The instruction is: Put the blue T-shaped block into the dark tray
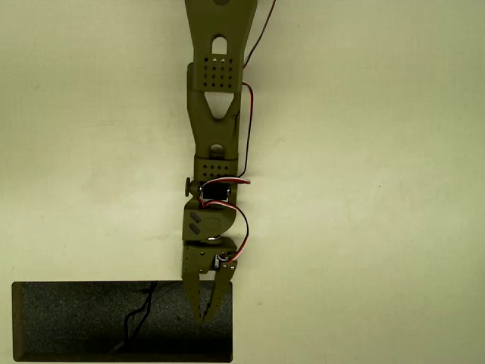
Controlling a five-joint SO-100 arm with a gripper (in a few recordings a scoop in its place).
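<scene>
Over dark tray (76, 318) right end — olive gripper (204, 312), fingers nearly together, seemingly empty; no legible writing.

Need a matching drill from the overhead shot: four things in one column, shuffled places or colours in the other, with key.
Things:
1. dark speckled rectangular tray
2. olive-green two-finger gripper
3. red wire
4. pale cream table

Places:
A. loops beside the wrist
B. bottom left of the overhead view
C. over the tray's right end
D. lies under everything else

Pairs: 1-B, 2-C, 3-A, 4-D
</scene>
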